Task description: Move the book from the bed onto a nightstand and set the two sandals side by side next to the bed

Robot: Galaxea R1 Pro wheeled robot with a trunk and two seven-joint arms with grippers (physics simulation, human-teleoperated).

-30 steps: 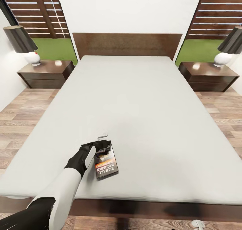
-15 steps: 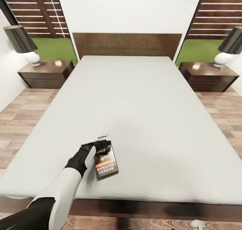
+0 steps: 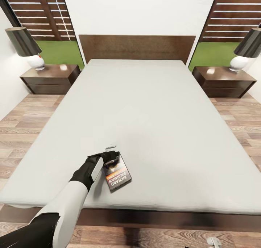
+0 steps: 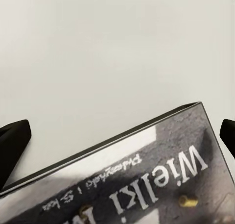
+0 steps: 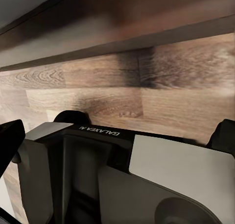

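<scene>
The book (image 3: 118, 173), dark with orange and white lettering, lies flat on the pale mattress of the bed (image 3: 145, 106), near its foot edge. My left gripper (image 3: 111, 156) hovers at the book's far end, jaws open. In the left wrist view the book (image 4: 147, 175) lies below, with one black finger (image 4: 12, 145) at each side of the picture and neither touching it. A dark nightstand (image 3: 50, 78) stands left of the headboard and another nightstand (image 3: 223, 80) right of it. My right gripper (image 5: 117, 136) is open and low over the floor. The sandals are out of view.
Each nightstand carries a lamp with a white base and a black shade, the left lamp (image 3: 27, 47) and the right lamp (image 3: 246, 49). Wood-plank floor (image 3: 25, 132) runs along both sides of the bed. The right wrist view looks past the robot's own base (image 5: 122, 175) at the bed frame.
The book has turned a little on the mattress, its near end swinging to the right. The head view has shifted slightly. The left arm holds its place.
</scene>
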